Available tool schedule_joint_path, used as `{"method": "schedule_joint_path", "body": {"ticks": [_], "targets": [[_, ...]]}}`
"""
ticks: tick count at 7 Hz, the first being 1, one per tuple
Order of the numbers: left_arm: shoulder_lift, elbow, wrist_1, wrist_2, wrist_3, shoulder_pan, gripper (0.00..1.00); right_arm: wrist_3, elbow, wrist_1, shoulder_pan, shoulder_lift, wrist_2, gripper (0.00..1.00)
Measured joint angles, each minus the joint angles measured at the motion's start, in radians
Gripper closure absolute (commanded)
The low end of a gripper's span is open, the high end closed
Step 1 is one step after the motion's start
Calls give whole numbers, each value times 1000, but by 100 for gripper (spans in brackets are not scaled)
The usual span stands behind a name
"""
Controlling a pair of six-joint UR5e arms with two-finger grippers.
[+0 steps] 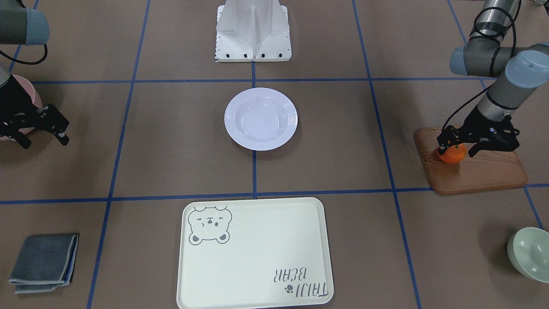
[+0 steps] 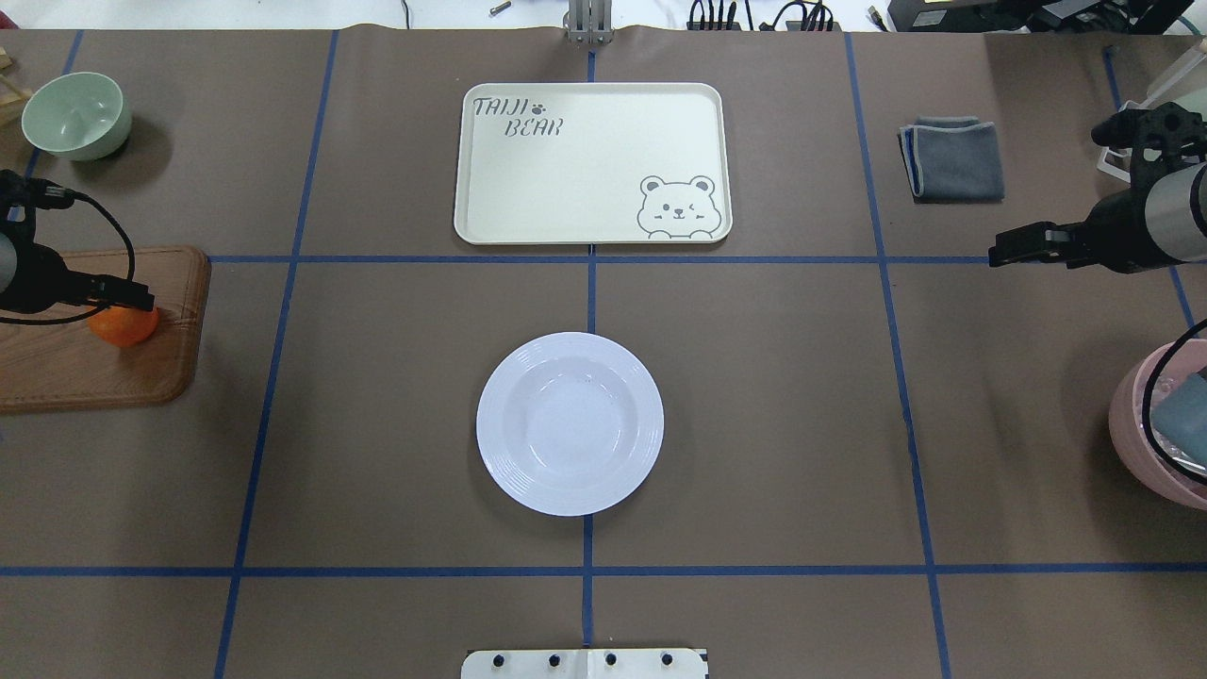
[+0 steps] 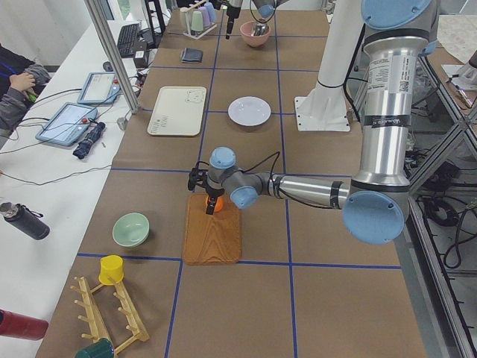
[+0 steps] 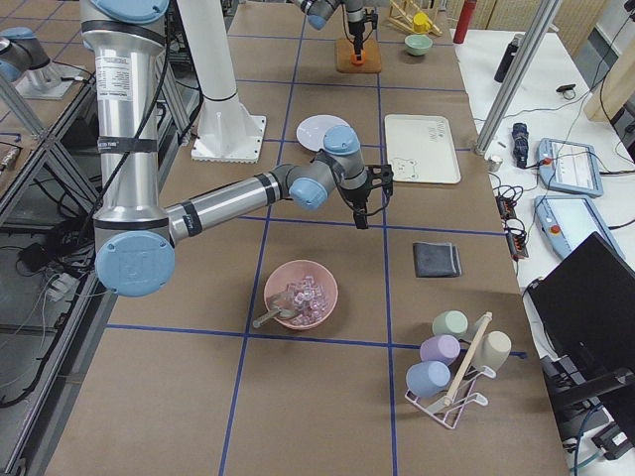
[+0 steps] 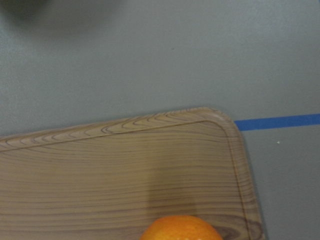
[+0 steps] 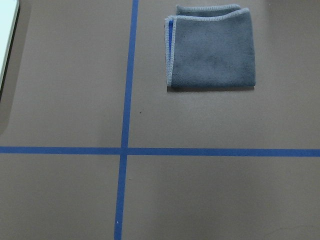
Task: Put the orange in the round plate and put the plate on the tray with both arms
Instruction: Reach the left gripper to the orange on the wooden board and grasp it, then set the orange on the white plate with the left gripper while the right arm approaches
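Observation:
The orange (image 1: 452, 154) lies on a brown wooden board (image 1: 484, 171) at my left end of the table. My left gripper (image 1: 457, 149) hangs low over it, open, one finger on each side of the fruit. The left wrist view catches only the orange's top (image 5: 181, 229) at its bottom edge. An empty white round plate (image 1: 260, 119) sits at the table's centre. Beyond it lies the cream bear tray (image 1: 255, 253), also empty. My right gripper (image 1: 43, 140) hovers open above bare table at my right end, holding nothing.
A pale green bowl (image 2: 75, 113) stands beyond the board. Near the right arm are a folded grey cloth (image 2: 952, 157) and a pink bowl (image 2: 1160, 424) with contents. The white base mount (image 1: 253, 32) is in front of the plate.

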Motion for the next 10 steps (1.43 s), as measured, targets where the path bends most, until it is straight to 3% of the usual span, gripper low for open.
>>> {"method": "schedule_joint_path", "body": {"ticks": [1, 2, 5, 7, 9, 10], "targets": [[0, 16, -27, 0, -3, 15, 67, 0, 0, 0, 0, 0, 0, 0], [0, 21, -41, 0, -5, 23, 100, 0, 0, 0, -1, 0, 0, 0], [2, -9, -45, -2, -12, 24, 100, 0, -2, 1, -1, 0, 0, 0], [-21, -115, 38, -3, -76, 22, 100, 0, -3, 3, -4, 4, 1, 0], [-186, -223, 295, 53, -255, 87, 100, 8, -1, 13, -16, 13, 1, 0], [-314, -256, 484, 115, -339, 158, 100, 33, -1, 37, -21, 14, 1, 0]]}}
